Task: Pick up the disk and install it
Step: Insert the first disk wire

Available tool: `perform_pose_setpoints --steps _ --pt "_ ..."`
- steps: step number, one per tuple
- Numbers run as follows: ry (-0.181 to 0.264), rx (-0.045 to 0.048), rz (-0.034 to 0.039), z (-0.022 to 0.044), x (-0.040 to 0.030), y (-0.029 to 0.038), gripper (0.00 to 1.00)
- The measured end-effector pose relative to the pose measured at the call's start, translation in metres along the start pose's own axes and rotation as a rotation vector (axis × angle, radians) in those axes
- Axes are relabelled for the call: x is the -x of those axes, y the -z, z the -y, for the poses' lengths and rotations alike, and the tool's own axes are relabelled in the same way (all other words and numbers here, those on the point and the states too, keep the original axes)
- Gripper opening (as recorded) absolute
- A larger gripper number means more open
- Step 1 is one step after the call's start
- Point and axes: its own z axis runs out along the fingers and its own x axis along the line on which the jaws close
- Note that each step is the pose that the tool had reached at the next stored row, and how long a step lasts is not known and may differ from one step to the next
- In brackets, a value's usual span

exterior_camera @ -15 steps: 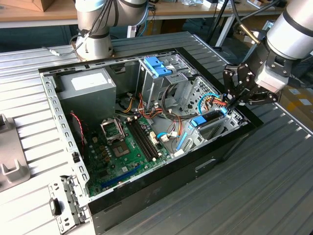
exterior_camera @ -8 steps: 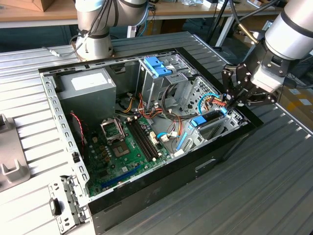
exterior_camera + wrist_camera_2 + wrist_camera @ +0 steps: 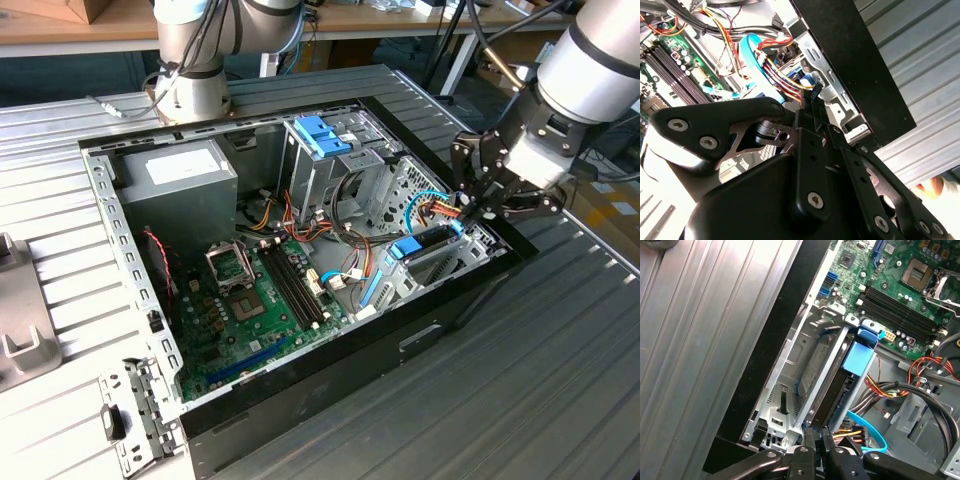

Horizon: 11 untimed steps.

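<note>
— So, what's the case like from my exterior view?

— An open black computer case (image 3: 330, 390) on the ribbed grey metal desk (image 3: 560, 380), with a green motherboard (image 3: 255, 310) inside.

— And the disk?

— The disk (image 3: 827, 385) is a flat dark slab on edge in the metal bay at the case's right end, blue plastic rail (image 3: 858, 360) alongside.

— My pincer?

— The black pincer (image 3: 478, 205) sits at the disk's end; it's clenched.
</note>
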Motion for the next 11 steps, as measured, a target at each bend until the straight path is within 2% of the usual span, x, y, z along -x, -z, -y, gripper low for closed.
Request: perform_pose_setpoints --steps 5,11 --pt "-0.034 -0.0021 -0.004 -0.0028 0.0013 0.0002 0.17" --pt "-0.096 -0.0059 -0.0116 -0.006 0.0028 0.0003 0.17"
